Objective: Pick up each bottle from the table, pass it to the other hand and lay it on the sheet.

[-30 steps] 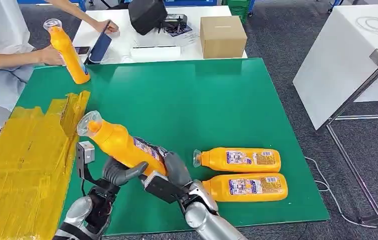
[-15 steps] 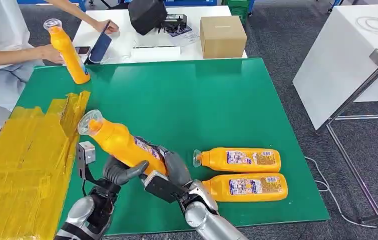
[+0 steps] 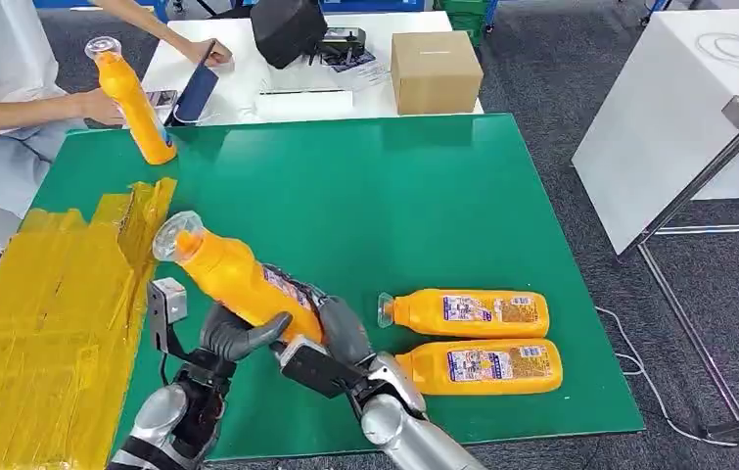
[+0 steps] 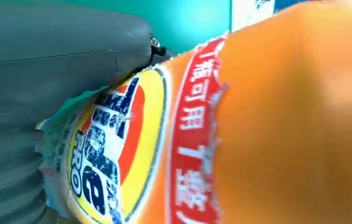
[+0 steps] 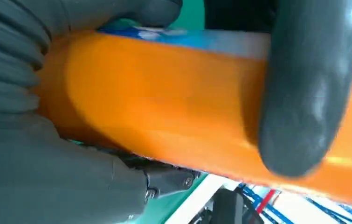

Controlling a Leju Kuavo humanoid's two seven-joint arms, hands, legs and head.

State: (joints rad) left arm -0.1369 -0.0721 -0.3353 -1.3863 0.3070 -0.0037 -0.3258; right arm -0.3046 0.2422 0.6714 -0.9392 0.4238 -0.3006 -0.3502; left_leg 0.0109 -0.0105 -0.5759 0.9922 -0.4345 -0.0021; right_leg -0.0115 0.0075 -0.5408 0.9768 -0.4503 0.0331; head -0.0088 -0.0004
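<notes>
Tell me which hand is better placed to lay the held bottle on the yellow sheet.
Left: both hands grip the bottle, but the left hand sits nearer the yellow sheet than the right hand.

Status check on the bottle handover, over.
Both hands, left hand and right hand, grip the tilted orange bottle mid-handover. Yellow sheet alongside. Nothing between them.

held bottle (image 4: 258,116) label: "pro" in blue letters; red band chinese characters "可用".
</notes>
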